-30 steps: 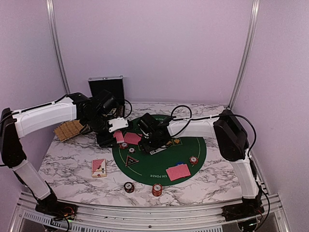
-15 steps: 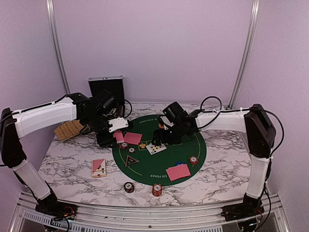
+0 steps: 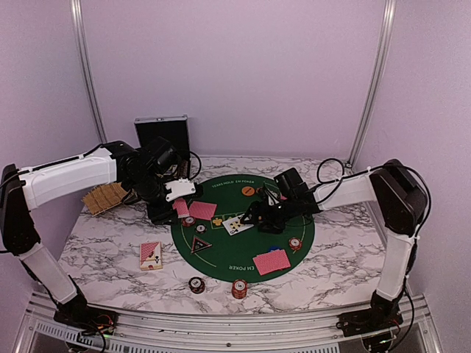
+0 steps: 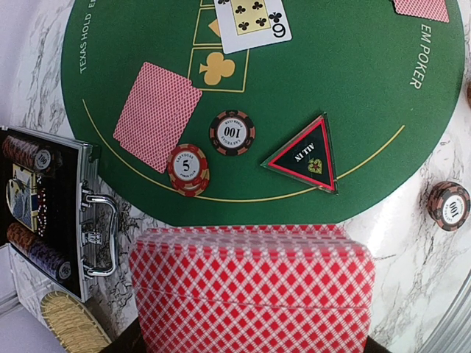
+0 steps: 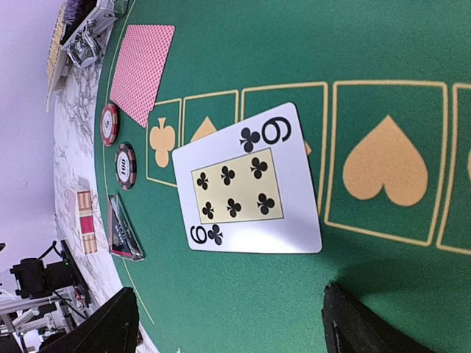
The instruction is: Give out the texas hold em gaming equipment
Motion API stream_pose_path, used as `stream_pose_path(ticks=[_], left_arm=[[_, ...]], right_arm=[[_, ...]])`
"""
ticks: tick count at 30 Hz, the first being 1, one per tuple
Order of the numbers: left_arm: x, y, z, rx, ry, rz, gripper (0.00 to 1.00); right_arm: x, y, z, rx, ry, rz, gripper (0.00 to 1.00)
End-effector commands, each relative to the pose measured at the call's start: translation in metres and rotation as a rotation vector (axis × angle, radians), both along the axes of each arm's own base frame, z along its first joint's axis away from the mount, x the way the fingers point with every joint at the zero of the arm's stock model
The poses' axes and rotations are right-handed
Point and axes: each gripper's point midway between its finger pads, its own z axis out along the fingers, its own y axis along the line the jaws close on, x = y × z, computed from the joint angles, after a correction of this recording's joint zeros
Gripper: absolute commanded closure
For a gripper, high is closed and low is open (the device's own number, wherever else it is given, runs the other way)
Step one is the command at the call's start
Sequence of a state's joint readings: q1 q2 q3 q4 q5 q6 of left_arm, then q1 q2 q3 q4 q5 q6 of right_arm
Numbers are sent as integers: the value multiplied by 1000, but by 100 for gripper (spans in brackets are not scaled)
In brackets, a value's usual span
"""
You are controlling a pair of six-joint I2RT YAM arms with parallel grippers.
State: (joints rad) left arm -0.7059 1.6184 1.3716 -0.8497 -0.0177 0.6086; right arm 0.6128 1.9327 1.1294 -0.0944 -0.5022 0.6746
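a dark chip stack (image 3: 197,284) and a red chip stack (image 3: 239,288) sit on the marble (image 3: 110,243) by the front edge. on the green mat (image 3: 221,250), a face-up six of clubs (image 5: 246,184) lies before the right gripper (image 5: 229,305), its jaws wide and empty. farther back, the left gripper (image 4: 250,340) clamps a red-backed deck (image 4: 250,287).

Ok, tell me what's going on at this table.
Two arms are laying out poker gear. The left end effector is shut on a deck of red-backed cards by the green mat. The right end effector, open, hovers over a face-up six of clubs on the mat. Chips, a triangular marker and face-down cards lie there.
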Motion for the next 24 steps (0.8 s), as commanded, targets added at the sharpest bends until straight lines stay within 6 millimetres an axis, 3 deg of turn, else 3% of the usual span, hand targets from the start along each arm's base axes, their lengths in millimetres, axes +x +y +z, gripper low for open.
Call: stream_pose_path(ticks=[1,14,24], left_arm=[[-1,1,9,-16,-12,7,100],[0,2,11,-17,-18,11,100],[1,1,12,-20,-21,11,100]], right_arm=[[2,11,-10,55,53,8,15],[30,10,-19,32,40,-29,16],[48,28,-11,66,19,-3,16]])
